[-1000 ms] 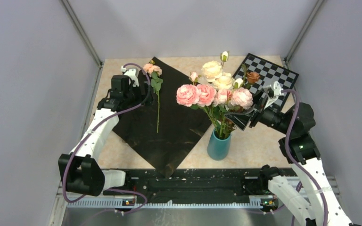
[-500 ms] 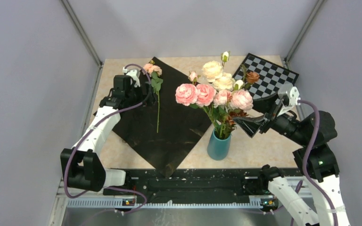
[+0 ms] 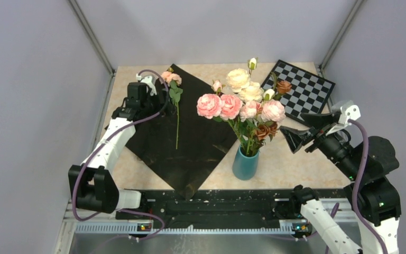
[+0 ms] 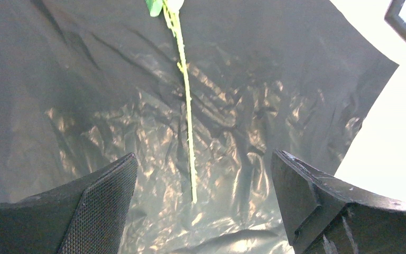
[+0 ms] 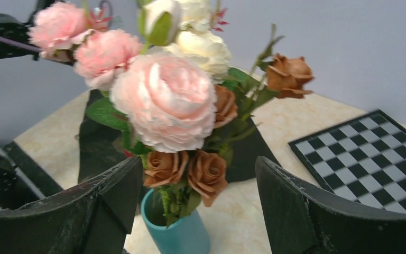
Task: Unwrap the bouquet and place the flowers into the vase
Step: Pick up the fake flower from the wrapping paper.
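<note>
Plainly, the left fingers (image 4: 100,206) are spread wide and hold nothing. They point down at 1 rose (image 4: 186,106) lying alone on the opened black paper (image 4: 275,116), and its stem shows between them in the wrist view. The right fingers (image 5: 306,211) are likewise parted and empty, standing to the right of the vase (image 5: 182,233), apart from it and facing the flowers (image 5: 164,100) that stand in it. The vase sits on the surface (image 3: 296,159) just beside the paper's right corner, with the checkerboard (image 3: 304,90) behind.

By my reading, the step in hand is fetching this 1 remaining stem. To do it well, come down astride the stem and pinch the stem alone, not the glossy sheet beneath. Lift it clear, tip it upright, then thread its end into the crowded mouth. The right fingers could steady the vase, since the tall bunch looks top-heavy.
</note>
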Robot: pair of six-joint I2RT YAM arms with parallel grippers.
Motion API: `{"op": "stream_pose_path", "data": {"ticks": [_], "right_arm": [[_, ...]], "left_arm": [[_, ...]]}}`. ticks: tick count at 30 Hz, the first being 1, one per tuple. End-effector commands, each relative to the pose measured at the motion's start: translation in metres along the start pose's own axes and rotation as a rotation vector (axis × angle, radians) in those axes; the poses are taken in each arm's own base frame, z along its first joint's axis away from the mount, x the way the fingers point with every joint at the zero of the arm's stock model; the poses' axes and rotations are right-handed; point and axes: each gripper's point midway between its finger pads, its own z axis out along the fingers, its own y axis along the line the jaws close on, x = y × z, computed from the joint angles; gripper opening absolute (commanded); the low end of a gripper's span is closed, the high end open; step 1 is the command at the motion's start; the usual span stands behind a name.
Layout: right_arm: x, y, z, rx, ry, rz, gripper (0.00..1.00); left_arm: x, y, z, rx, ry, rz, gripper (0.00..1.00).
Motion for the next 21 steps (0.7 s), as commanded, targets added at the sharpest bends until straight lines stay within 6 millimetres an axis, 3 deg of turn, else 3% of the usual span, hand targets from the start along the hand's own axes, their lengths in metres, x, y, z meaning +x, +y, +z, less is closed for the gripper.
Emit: {"op": "stream_pose_path", "data": {"ticks": [1,4,13,21], "right_arm": [[-0.003,-0.036,-0.008,0.224,-0.002,0.026,0.78],[0.015,-0.062,-0.002,0.358,0.027,0.077,0.77],[0.099,-0.121,0.032,0.654,0.103,0.252,0.76],[0.156,-0.149,0.069,0.709,0.164,0.332,0.76]], "left_arm": [[-0.040,-0.015,0.007,0.050,-0.098,-0.050,0.99],[-0.043,-0.013,0.017,0.041,-0.097,-0.064,0.99],[-0.047,0.003,0.048,-0.027,-0.072,-0.057,0.99],[-0.044,0.021,0.088,-0.098,-0.020,-0.049,0.93]]}}
